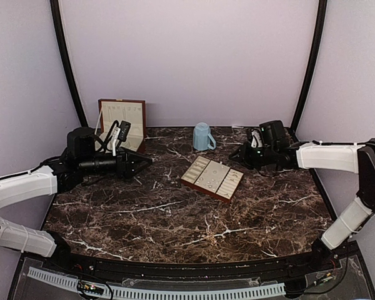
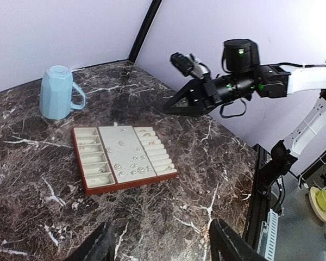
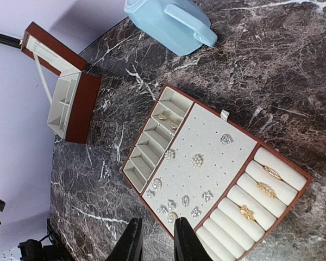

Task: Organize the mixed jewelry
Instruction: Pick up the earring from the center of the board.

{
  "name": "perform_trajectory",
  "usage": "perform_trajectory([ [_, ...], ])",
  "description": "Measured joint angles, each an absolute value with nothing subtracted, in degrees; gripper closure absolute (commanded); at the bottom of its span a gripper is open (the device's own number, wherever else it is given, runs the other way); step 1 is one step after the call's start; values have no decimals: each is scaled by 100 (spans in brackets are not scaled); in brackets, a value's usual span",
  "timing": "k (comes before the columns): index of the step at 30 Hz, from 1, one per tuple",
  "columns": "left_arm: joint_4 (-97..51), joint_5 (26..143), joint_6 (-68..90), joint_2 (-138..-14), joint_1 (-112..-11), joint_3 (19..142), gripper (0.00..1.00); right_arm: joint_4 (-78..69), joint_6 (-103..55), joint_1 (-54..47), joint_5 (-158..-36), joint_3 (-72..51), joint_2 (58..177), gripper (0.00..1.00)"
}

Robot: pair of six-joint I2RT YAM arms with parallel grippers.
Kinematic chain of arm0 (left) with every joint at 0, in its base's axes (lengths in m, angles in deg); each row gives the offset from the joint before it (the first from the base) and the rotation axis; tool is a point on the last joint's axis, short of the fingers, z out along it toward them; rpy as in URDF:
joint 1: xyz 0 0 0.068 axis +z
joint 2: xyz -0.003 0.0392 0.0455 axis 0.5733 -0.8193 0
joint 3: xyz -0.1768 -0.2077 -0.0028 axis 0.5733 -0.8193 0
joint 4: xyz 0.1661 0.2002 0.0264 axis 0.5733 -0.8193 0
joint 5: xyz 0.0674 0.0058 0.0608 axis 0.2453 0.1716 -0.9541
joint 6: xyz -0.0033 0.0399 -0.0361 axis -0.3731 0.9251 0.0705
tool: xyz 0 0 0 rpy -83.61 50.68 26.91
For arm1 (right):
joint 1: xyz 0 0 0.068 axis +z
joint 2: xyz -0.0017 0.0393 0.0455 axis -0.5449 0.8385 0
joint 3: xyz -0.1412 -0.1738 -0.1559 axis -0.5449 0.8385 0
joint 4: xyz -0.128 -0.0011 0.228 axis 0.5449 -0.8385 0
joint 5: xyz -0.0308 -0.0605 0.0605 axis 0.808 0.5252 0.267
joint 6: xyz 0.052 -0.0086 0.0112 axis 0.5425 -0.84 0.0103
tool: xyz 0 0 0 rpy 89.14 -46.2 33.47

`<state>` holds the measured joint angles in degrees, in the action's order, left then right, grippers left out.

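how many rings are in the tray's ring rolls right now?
3 gold rings, all in the tray roll section, right wrist view: first ring at the top end, second ring just below, third ring further down. Remaining slots look empty; the lowest are cut off.

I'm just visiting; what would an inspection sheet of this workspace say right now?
Surface: dark veined marble table.
Job's things: jewelry in the cream-lined tray; studs on its middle panel, rings on the rolls.
Clutter: light-blue mug beyond the tray; wooden box open, back left.
Grippers: left gripper open wide, empty; right gripper narrowly parted, empty.
Cables: black cables looped at both wrists.
Surroundings: pale walls, black poles.
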<state>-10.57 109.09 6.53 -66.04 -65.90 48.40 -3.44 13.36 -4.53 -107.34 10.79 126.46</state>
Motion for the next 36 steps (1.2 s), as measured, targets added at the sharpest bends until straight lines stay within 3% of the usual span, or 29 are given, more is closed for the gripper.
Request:
perform_trajectory([
  [15,-1463,10004,1094,-6761,-6395,4982,37,-1437,204,421,-9499,1831,10732,53],
  [24,-1549,9825,1217,-6761,-6395,4993,36,-1813,239,1228,-8942,2357,10338,53],
  [36,-1551,9825,1215,-6761,-6395,4993,36,-2088,665,2224,-8240,2598,10946,64],
])
